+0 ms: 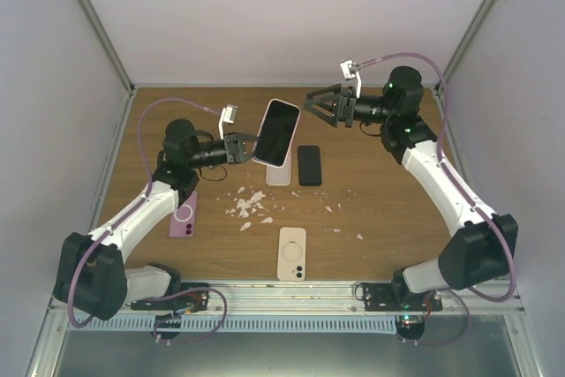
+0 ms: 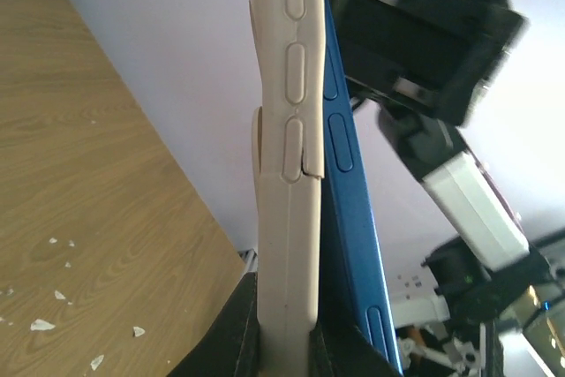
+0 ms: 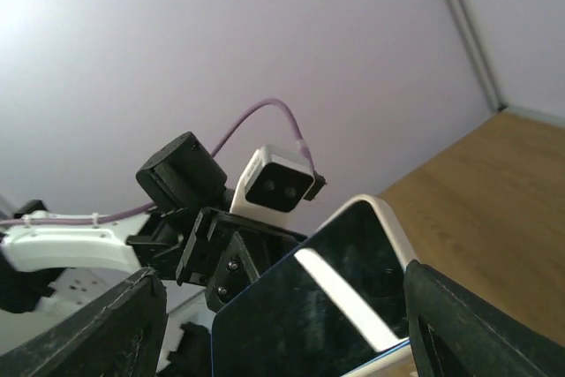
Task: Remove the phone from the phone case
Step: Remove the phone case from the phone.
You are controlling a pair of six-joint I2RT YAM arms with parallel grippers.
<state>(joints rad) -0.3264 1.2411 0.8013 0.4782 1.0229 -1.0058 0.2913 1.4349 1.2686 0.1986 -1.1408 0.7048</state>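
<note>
Phone (image 1: 277,130) in case (image 2: 287,174), held aloft at far centre.
Left gripper (image 1: 249,147) clamps the case's near end; right gripper (image 1: 316,109) gapes wide just right of it. Judged: phone rigid, slick, fragile; case pliable. Grip the phone's side edges.

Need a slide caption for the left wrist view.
Left gripper clamps the beige case edge-on, blue phone partly out of it, right arm blurred behind.

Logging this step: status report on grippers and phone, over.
Left gripper shut on phone, held aloft. Right gripper open, near its top end. Case edge parted from phone. Nothing in the way.
</note>
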